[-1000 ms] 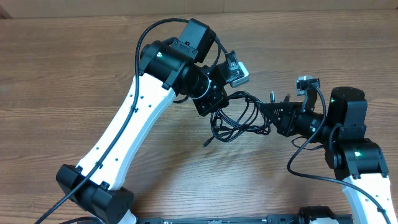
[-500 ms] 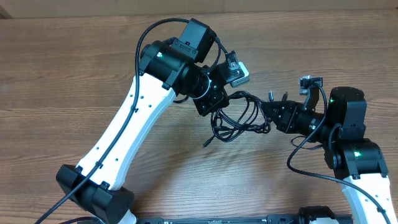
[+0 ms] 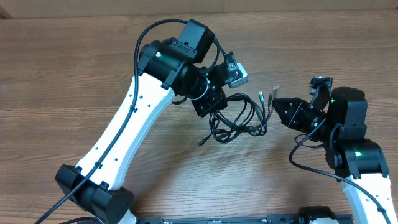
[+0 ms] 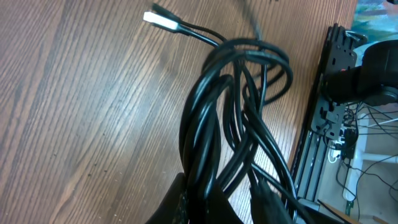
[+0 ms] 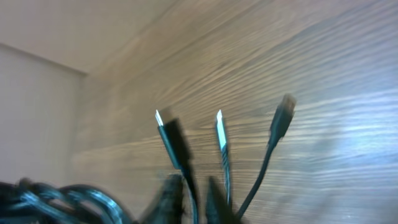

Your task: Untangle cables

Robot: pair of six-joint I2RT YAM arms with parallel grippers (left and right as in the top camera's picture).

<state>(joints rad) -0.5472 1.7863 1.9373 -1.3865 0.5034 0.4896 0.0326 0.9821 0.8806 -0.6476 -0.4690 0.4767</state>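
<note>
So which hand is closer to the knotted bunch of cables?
Left. The left hand grips the bunch; the right hand sits beside it, by loose plug tips.

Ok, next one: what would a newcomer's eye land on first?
The knot of black cables, centre of the overhead view, clamped in the shut left gripper. Just to its right, three plug tips stick up by the right gripper; that wrist view is too blurred to show a grip.
</note>
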